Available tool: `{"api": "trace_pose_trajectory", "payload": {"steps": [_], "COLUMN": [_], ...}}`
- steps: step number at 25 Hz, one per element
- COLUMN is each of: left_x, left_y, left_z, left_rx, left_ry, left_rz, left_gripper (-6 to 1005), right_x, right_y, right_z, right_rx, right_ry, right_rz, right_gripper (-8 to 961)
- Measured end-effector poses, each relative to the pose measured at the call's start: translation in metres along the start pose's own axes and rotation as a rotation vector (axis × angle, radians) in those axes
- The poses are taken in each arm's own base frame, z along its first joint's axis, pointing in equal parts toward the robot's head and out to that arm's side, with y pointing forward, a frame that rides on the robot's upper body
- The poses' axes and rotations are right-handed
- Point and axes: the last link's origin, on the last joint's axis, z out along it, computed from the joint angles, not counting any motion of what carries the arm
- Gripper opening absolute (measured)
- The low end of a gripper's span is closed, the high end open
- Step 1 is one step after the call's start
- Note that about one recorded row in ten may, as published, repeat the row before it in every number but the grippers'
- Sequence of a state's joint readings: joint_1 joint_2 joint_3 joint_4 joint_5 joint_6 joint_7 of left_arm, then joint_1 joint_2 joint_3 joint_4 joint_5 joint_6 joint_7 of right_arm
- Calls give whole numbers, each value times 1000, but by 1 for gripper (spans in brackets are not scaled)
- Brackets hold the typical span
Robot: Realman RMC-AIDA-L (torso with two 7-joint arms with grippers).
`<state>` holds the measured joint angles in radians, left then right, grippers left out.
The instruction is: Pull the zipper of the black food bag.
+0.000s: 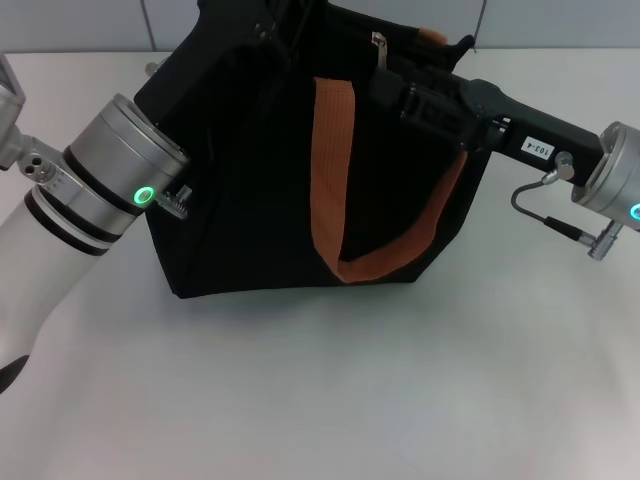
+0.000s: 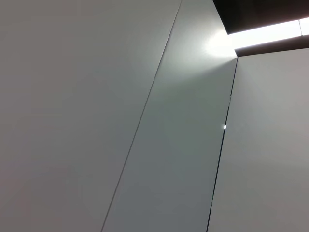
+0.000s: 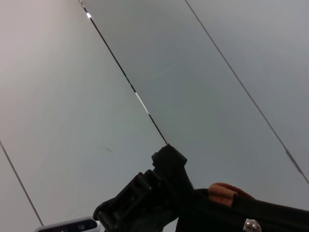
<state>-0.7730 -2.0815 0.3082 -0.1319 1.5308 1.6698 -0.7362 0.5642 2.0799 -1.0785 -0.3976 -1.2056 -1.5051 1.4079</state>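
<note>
The black food bag (image 1: 250,210) stands on the white table, with an orange-brown strap (image 1: 330,170) looping down its front. The zipper (image 1: 380,47), a small silver tab, sticks up at the bag's top edge. My right gripper (image 1: 392,88) reaches in from the right and lies against the bag's top just below that tab. My left gripper (image 1: 262,38) is up against the bag's top left corner, black against black. In the right wrist view, the black gripper body (image 3: 154,198) sits beside the bag's top edge (image 3: 275,212) and an orange strap end (image 3: 223,192).
The white table (image 1: 330,390) spreads out in front of the bag. A grey panelled wall (image 1: 100,25) rises behind it. The left wrist view shows only pale wall panels (image 2: 96,116) and a bright light strip (image 2: 265,34).
</note>
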Motion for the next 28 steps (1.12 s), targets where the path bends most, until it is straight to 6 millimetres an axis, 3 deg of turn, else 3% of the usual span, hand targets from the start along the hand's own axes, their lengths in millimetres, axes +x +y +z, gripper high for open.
{"api": "trace_pose_trajectory", "payload": {"steps": [5,11,20,25,28], "left_x": [0,-1,-1,-1,-1], "left_y": [0,-1,-1,-1,-1], "left_z": [-1,-2,-3,-3,-2], "left_rx": [4,9,11,12,10], "left_ry": [-2,-3,-3,-3,-2], "left_rz": [0,-1,-1,-1,-1], "left_gripper": [171,172,173,174,175], "right_x": [0,-5,-3,-3,1], "right_y": [-4,10,2,13,3], "right_z": [0,4,4,-14,-28], "right_rx": [27,-75,-19,-63,21], "right_ry": [1,-8,-1,-73,-119], "right_rz": [19,21,58,1,73], "right_gripper": [600,602,601,601,601]}}
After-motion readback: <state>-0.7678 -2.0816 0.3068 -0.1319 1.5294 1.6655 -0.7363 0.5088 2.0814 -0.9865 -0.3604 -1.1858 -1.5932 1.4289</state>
